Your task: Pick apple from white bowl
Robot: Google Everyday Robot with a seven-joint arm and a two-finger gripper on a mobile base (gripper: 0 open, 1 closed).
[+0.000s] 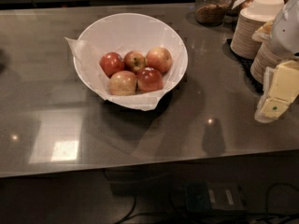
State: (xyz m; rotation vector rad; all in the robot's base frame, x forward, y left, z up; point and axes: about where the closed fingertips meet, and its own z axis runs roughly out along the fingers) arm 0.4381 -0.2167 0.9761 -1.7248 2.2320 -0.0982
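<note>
Camera view, entries as follows.

1. Gripper (276, 96): mine. It is hanging at the right edge of the frame, above the counter (42, 69) and just in front of the stacked tan bowls (247, 31), well apart from the white bowl (93, 29). I am seeing nothing held in it. It is fully open.

2. White bowl: it is sitting near the middle of the counter, lined with crumpled white paper (135, 101) that is spilling over the rim. It is holding five apples.

3. Apple (159, 59): pinkish-orange with a yellow blush. It is lying at the back right of the cluster, touching a smaller red apple (135, 60) on one side and a glossy red apple (149, 79) in front. Its outer side is facing bare liner.

4. Handling, as I am judging it: firm, moderately heavy, smooth-skinned and so somewhat slippery. It is likely to bruise under a hard squeeze and to roll if nudged.

5. Hold, as I am judging it: I am favouring a descent from above and a grip across the widest part, with one contact going into the free space on the outer side. The neighbours are crowding the other side.

6. Glass jar (212, 6): it is standing at the back of the counter, clear of the work.
</note>
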